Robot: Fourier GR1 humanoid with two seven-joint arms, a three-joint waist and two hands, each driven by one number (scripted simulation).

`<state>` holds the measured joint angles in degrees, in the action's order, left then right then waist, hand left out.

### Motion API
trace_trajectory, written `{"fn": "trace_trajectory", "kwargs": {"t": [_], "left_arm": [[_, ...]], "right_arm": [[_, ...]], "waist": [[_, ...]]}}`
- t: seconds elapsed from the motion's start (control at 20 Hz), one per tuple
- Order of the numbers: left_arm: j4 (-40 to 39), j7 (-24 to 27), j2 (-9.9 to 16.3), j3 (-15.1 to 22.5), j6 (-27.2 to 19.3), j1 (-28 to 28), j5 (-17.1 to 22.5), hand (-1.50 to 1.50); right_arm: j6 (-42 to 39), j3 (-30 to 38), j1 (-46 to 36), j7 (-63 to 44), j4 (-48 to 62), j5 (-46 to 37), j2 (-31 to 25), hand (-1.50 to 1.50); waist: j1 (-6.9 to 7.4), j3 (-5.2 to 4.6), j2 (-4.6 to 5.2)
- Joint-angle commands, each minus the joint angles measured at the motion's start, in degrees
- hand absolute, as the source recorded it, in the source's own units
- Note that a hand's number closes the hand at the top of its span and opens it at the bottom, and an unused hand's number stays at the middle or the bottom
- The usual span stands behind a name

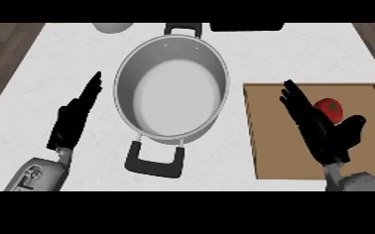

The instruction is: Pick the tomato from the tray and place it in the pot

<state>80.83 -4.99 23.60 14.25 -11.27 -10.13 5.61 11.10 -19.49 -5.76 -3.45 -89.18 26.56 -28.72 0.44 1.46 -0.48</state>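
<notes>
- Head view, the task's thing: the tomato [329,108] lies on the tray [271,129] at the right of the tabletop [66,64], partly hidden behind the right hand [322,131]; it is red, round and glossy, with a small green stem patch on top.
- Head view, the right hand: it stands over the tray with fingers straight and spread wide, thumb out to the right; the tomato sits in the gap between fingers and thumb, but nothing is curled round it, so it holds nothing; whether it touches the fruit I cannot tell.
- Head view, the left hand [73,119]: it rests left of the pot [172,91], fingers straight, holding nothing.
- Handling, as a judgement: the tomato is likely light, smooth-skinned and a little slippery; being round it may roll on the flat tray when nudged; it is soft enough to bruise, so the hold is best taken across its widest part, fingers on one side and thumb on the other.
- Materials and shapes: the tray is a flat brown rectangle, wood-like and matte; the pot is round, grey metal, with a pale inside and two black loop handles, near and far; it stands just left of the tray; the tabletop is white and faintly speckled.
</notes>
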Motion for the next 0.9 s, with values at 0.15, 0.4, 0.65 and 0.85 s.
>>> {"fn": "trace_trajectory", "kwargs": {"t": [0.15,0.4,0.65,0.85], "left_arm": [[-0.91,-0.56,4.82,-6.63,-4.07,3.39,-0.58,0.00],[-0.62,-1.43,4.14,-7.32,-5.57,5.59,-0.09,0.00],[0.69,0.30,5.30,-7.63,-3.13,7.94,0.99,0.00],[1.82,-1.23,4.67,-7.29,-4.01,6.82,0.39,0.00]], "right_arm": [[24.70,15.54,8.82,-4.42,6.98,0.79,1.67,1.50],[42.89,19.24,17.44,-5.20,18.06,-13.63,-9.81,-1.50],[63.24,16.43,19.52,-6.73,15.08,-22.88,-5.44,-1.50],[66.94,10.85,21.69,-16.19,10.23,-27.04,-4.87,-1.50]], "waist": [[-3.79,-1.71,-0.17],[-4.19,-2.88,0.97],[-0.31,-2.24,0.46],[0.46,-2.22,0.86]]}}
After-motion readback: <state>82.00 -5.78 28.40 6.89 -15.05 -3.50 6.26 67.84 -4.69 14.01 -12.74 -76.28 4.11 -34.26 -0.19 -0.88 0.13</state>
